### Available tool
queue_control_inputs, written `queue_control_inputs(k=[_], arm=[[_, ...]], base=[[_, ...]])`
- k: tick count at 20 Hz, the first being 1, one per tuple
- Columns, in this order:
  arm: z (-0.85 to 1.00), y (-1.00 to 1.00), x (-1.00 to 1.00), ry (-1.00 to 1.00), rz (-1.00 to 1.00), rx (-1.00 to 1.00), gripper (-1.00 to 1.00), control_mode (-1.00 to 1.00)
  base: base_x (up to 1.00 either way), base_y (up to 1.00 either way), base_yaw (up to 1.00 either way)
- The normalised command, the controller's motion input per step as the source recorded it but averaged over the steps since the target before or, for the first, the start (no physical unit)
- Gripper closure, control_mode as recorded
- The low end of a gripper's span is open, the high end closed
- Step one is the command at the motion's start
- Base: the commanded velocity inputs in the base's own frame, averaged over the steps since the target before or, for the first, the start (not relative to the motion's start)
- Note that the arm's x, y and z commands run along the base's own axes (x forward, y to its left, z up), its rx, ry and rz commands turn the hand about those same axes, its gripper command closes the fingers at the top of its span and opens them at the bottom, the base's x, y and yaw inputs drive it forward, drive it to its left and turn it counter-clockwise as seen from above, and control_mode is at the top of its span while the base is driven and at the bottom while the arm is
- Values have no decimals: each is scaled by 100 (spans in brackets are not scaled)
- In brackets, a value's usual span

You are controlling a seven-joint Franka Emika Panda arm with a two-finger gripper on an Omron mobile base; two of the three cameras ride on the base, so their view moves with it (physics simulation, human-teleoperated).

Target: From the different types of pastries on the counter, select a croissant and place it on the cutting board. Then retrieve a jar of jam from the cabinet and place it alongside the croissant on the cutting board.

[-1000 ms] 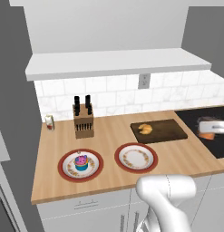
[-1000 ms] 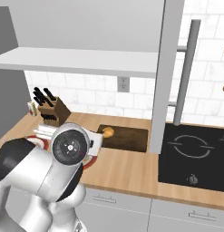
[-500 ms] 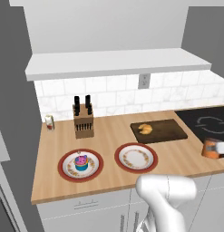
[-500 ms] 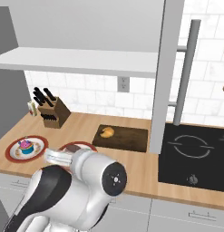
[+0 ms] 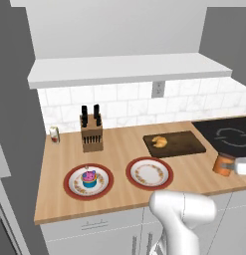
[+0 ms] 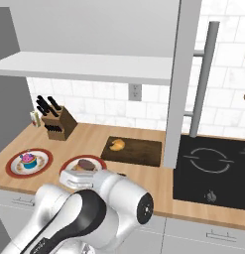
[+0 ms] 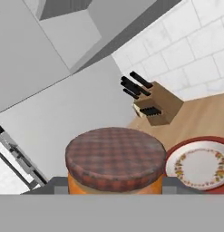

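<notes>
The jar of jam (image 5: 223,165), orange with a dark brown lid, hangs in the air off the counter's (image 5: 119,149) front right, held sideways by my gripper (image 5: 230,166), which is shut on it. From the hand view the jar's lid (image 7: 115,155) sits close between the fingers. In the right base view the jar (image 6: 86,164) shows just above my white hand. The croissant (image 5: 159,141) lies on the left part of the dark cutting board (image 5: 182,144). The blue cupcake (image 5: 88,178) stands on a red-rimmed plate. The cabinet ledge (image 5: 129,69) runs above the counter.
An empty red-rimmed plate (image 5: 150,173) lies in front of the board. A knife block (image 5: 91,132) and a small white shaker (image 5: 54,134) stand at the back left. The black stovetop (image 5: 226,133) lies to the right of the board. An open grey cabinet door hangs in view between board and stovetop.
The gripper has carried the jar down from above the stovetop toward the counter's front edge, then slightly left. The arm has swung round in the right base view.
</notes>
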Motion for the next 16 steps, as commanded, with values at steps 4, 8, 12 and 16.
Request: queue_control_inputs(k=[4, 8, 12, 16], arm=[[0, 0, 31, -24, 3, 0, 100, -100], [-11, 0, 29, -28, 0, 0, 100, -100], [-31, 2, 59, -13, 0, 0, 100, -100], [-1, 3, 8, 1, -1, 1, 100, -100]], base=[[0, 0, 0], [0, 0, 0], [0, 0, 0], [0, 0, 0]])
